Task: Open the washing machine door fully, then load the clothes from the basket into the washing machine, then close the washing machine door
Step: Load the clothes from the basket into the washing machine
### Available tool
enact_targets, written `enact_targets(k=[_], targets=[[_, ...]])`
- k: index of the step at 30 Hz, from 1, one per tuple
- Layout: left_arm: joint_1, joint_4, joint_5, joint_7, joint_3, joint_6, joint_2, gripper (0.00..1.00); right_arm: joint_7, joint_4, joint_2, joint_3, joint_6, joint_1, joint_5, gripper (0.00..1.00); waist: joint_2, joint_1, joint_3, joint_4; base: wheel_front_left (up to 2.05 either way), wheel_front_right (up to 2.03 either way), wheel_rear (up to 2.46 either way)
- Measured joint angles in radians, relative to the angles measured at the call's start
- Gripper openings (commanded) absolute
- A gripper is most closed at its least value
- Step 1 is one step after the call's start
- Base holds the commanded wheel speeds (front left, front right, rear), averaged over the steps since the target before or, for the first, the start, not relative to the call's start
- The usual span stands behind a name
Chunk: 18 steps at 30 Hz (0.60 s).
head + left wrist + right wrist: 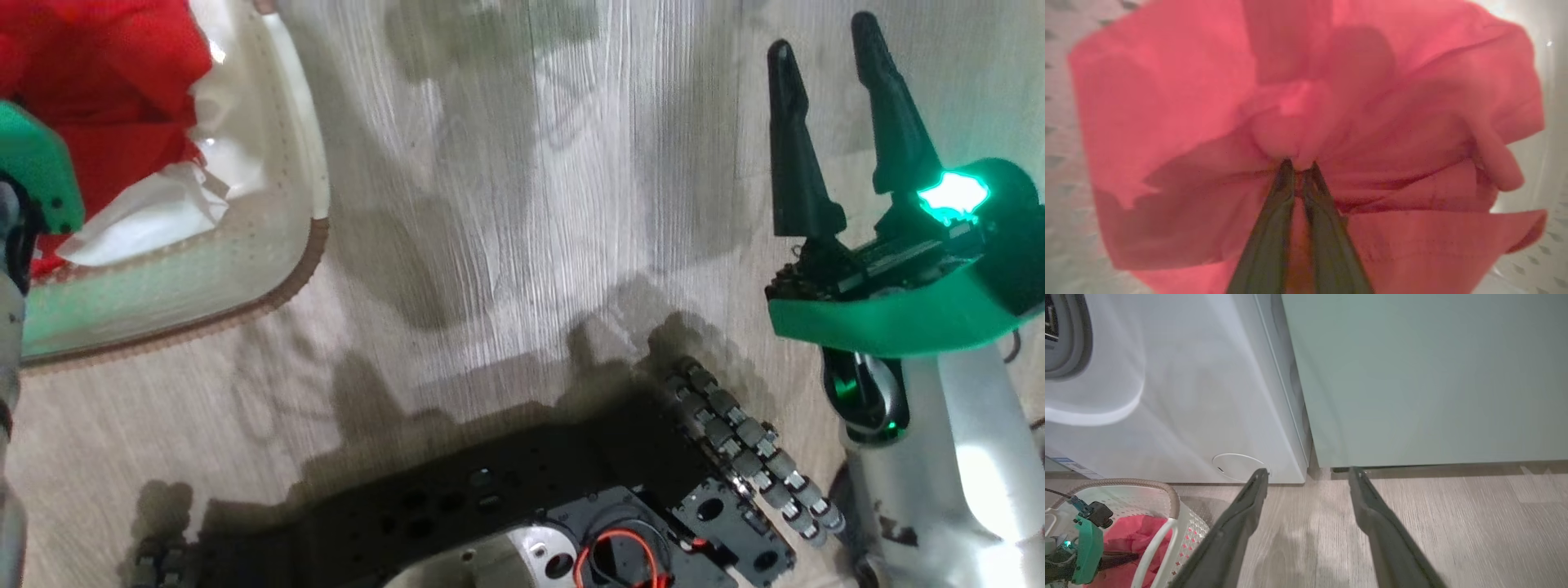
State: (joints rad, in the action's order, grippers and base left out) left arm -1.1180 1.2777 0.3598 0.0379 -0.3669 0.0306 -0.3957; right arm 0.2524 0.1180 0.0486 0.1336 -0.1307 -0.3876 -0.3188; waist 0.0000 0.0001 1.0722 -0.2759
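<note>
**A:** Where's the laundry?

**B:** A red garment [1188,122] lies crumpled in the basket [302,204], on the floor near the washing machine [1167,396].

**A:** Is it gripped?

**B:** Yes. The left gripper [1299,165] has its fingers pinched together on a raised fold near the cloth's middle. The right gripper [823,37] hangs over bare floor, fingers apart and empty.

**A:** How will it handle?

**B:** Soft, light and limp, I'd judge. A bunched fold is the right hold, though the loose ends may drag on the rim. Something white [155,220] lies beside it, perhaps another cloth, but it's too blurred to tell.

**A:** And the room?

**B:** Smooth pale wood-grain floor [506,204], with a pale green cabinet [1412,375] flush beside the washer.
</note>
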Motion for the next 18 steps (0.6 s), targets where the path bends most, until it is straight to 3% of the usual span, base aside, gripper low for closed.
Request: enact_targets(k=[11, 18], targets=[[0.09, -0.023, 0.046, 0.175, 0.02, -0.002, 0.068, 0.0, 0.0, -0.058, 0.0, -0.024, 0.0, -0.012, 0.05, 1.0, 0.0, -0.0001, -0.147, 0.062, 0.0, 0.0, 0.0], [0.197, -0.146, 0.064, 0.21, 0.04, -0.017, 0.108, 0.0, -0.011, -0.11, 0.001, -0.056, 0.0, -0.007, 0.074, 1.0, 0.0, -0.0001, -0.276, 0.114, 0.0, 0.0, 0.0]])
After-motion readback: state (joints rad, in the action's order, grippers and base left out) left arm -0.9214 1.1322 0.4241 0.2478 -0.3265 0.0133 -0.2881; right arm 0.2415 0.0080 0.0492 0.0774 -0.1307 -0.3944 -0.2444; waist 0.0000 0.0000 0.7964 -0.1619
